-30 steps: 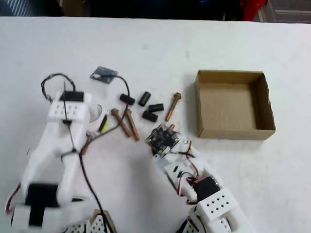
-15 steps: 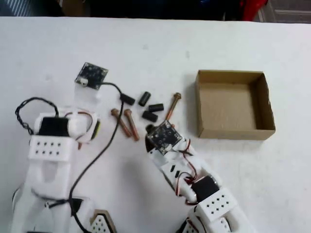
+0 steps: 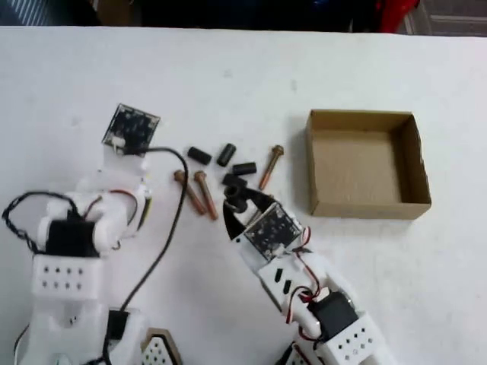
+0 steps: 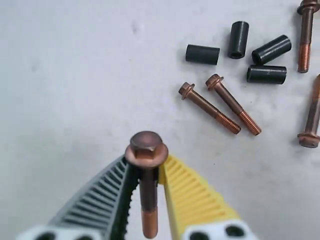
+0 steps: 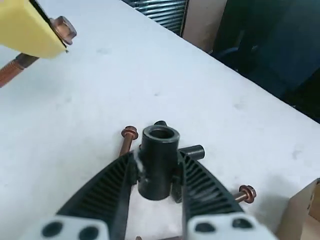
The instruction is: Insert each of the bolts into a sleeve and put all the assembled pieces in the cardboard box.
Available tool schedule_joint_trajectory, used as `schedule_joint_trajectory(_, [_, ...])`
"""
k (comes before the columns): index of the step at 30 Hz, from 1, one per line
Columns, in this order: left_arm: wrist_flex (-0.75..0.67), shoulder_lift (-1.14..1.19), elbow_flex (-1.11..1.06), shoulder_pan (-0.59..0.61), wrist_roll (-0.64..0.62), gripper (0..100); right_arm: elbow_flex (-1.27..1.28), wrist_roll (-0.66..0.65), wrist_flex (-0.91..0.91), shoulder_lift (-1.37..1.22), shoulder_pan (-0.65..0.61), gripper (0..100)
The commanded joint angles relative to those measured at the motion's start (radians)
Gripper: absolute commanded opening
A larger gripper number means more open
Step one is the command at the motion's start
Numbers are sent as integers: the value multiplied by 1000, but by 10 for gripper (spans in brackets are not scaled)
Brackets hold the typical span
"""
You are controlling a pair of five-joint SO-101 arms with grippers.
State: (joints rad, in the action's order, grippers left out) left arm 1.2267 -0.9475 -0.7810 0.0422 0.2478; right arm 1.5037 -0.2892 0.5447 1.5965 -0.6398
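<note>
My left gripper [image 4: 146, 162] is shut on a copper bolt [image 4: 146, 150], held above the table at the left of the pile; in the high view the left gripper [image 3: 144, 204] sits beside two loose bolts [image 3: 197, 192]. My right gripper [image 5: 157, 161] is shut on a black sleeve [image 5: 159, 159], open end up, and in the high view the right gripper [image 3: 237, 195] is just in front of the pile. Several sleeves [image 4: 202, 54] and bolts [image 4: 234, 104] lie on the table. The cardboard box [image 3: 367, 163] stands at the right with nothing visible inside.
The white table [image 3: 228, 68] is bare toward the back and far left. A loose bolt [image 3: 271, 166] lies between the sleeves and the box. A black cable [image 3: 171, 220] trails from the left arm across the near table.
The left arm has drawn back toward the near left edge with its bolt. The right arm has pulled back a little and tilted up, so its fingers and the sleeve now show.
</note>
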Motion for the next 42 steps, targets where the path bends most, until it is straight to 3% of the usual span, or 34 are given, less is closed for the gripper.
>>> schedule_joint_trajectory(1, [-64,-136,15,-93,-54,22,15,9,-5,64,-4,16])
schedule_joint_trajectory(6, [-135,-274,14,-202,-158,22,66,9,-5,145,-5,16])
schedule_joint_trajectory(11, [-210,-286,14,-217,-201,22,157,138,-110,208,-33,16])
schedule_joint_trajectory(15, [-227,-286,15,-232,-279,22,187,147,-171,203,-41,16])
schedule_joint_trajectory(22, [-278,-288,20,-394,-393,22,187,157,-199,203,-42,17])
schedule_joint_trajectory(27, [-385,-288,20,-409,-394,22,187,157,-193,202,-42,17])
schedule_joint_trajectory(36, [-433,-288,12,-476,-396,22,187,158,-199,202,-44,17])
schedule_joint_trajectory(42, [-557,-288,-92,-479,-396,22,187,158,-199,202,-85,17])
